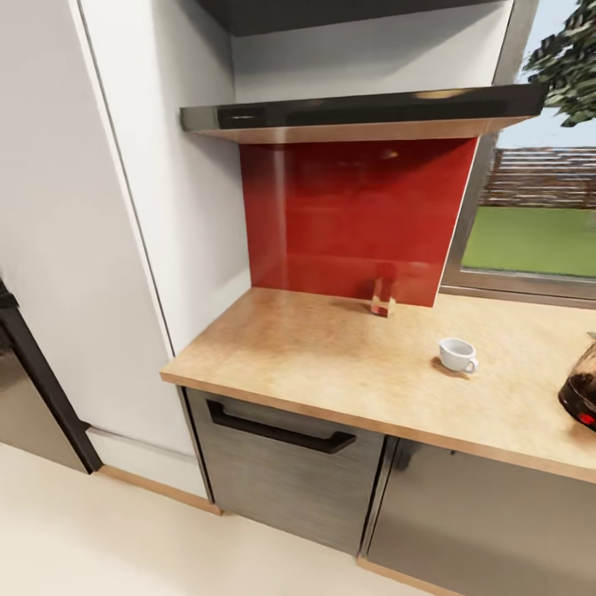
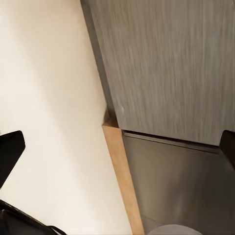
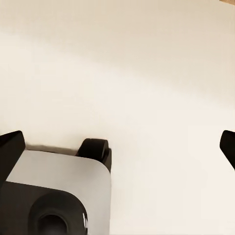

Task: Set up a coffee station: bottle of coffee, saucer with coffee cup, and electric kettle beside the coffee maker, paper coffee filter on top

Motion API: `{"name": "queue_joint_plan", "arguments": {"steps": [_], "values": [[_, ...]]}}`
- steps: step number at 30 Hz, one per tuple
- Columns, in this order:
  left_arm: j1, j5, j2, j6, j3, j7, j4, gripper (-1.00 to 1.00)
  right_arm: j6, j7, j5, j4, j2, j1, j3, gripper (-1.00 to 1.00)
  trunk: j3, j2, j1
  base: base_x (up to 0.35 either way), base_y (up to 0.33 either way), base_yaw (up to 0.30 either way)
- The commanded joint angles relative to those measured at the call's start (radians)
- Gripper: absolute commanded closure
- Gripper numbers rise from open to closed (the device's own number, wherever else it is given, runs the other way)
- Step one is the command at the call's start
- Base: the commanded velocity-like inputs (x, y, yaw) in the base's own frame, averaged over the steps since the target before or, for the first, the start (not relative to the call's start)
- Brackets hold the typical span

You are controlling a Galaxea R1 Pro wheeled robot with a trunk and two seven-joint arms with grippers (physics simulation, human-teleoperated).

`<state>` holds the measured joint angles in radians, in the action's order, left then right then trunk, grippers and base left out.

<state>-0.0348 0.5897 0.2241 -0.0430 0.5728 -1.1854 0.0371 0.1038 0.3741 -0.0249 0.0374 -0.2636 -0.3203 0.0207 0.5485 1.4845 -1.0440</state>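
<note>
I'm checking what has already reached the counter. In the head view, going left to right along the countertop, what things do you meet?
Small red bottle by the red backsplash → white coffee cup → glass electric kettle, cut off at the picture's right edge.

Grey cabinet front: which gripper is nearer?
Left, most likely. The left gripper, jaws open, faces the grey cabinet front close up; the right gripper hangs over floor beside the robot's base.
</note>
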Motion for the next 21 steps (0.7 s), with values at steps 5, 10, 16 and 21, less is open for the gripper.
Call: {"name": "queue_joint_plan", "arguments": {"steps": [5,10,16,21], "values": [[-0.001,0.01,0.0,-0.005,-0.008,-0.002,0.001,-1.0,0.007,0.004,-0.003,0.004,0.0,-0.002,0.002,-1.0,0.001,0.0,0.0,0.078,0.303,-0.008],[-0.001,0.01,0.0,-0.005,-0.007,-0.002,0.001,-1.0,0.007,0.004,-0.003,0.004,0.0,-0.002,0.002,-1.0,0.001,0.0,0.0,0.02,0.143,-0.176],[-0.001,0.01,0.0,-0.005,-0.007,-0.002,0.001,-1.0,0.007,0.004,-0.003,0.004,0.0,-0.002,0.002,-1.0,0.001,0.0,0.0,0.004,0.025,-0.261],[-0.001,0.01,0.0,-0.005,-0.006,-0.002,0.001,-1.0,0.007,0.004,-0.003,0.004,0.0,-0.002,0.002,-1.0,0.001,0.0,0.0,0.001,0.005,-0.276]]}}
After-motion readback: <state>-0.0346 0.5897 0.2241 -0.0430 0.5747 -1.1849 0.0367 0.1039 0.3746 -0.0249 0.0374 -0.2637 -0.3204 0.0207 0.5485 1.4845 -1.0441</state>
